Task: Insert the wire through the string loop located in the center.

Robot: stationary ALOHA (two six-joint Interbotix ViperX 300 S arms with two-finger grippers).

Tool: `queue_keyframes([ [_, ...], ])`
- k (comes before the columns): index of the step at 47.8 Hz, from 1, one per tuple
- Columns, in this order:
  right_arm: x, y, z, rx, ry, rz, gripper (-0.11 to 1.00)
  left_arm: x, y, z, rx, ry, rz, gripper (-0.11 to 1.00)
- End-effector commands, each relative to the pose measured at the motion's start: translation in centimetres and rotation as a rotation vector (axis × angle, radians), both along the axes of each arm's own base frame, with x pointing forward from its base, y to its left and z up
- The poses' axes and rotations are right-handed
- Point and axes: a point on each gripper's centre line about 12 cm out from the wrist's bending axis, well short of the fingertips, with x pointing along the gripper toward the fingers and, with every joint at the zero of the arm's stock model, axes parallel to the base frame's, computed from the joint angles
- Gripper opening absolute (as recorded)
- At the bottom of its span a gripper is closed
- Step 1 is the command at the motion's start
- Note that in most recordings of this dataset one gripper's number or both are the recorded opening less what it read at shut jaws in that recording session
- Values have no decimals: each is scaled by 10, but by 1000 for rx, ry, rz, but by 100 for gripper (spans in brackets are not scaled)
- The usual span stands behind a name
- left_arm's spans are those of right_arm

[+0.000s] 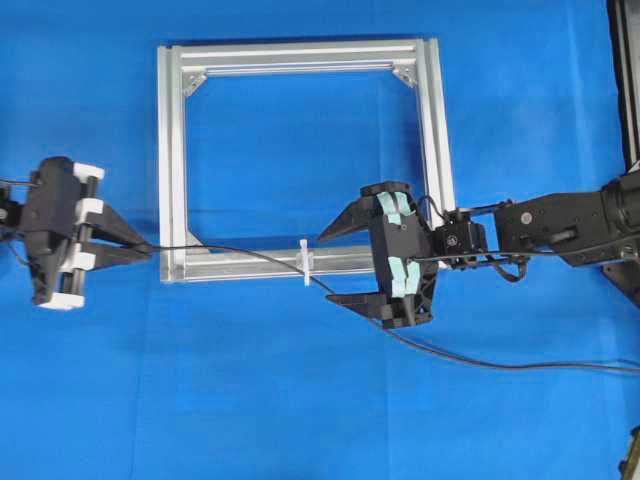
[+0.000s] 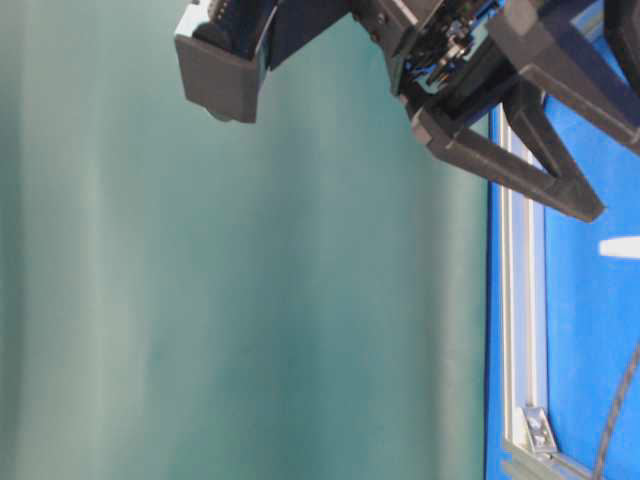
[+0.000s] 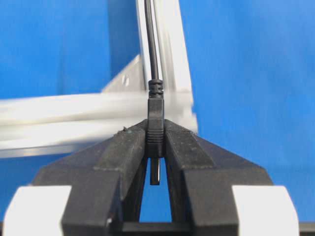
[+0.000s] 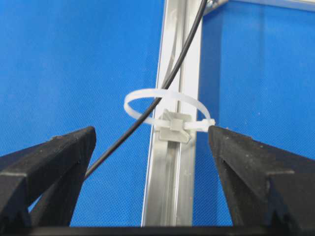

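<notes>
Already wire (image 4: 170, 78) through string loop (image 4: 162, 105) — left tool (image 3: 155, 142) gripping plug.

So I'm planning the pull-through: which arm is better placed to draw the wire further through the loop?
Probably left. Its pincer is shut on the thin black wire's plug, already past the white string loop. The right pincer hangs open, holding nothing.

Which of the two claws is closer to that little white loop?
The right tool, open just beside the string loop. The left tool sits past the frame's far corner.
</notes>
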Motion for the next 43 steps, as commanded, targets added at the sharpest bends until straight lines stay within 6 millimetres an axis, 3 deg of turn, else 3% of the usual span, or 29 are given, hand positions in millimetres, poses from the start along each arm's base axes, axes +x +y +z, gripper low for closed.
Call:
queue_keyframes([
  [1,5,2,16,7,-49,2,88,-8,0,2,-3,-3,-3,7],
  [16,4,1,15,0,-46,5,88,-23,-2,14,-11,-47,-29,7],
  [37,4,1,18,0,-52,6,88,-25,-9,14,-10,-27,-64,8],
  [39,4,1,18,0,-52,6,88,-25,-9,14,-9,-25,-64,10],
  [43,5,1,19,0,-56,6,88,-25,-8,14,-9,-24,-63,32],
])
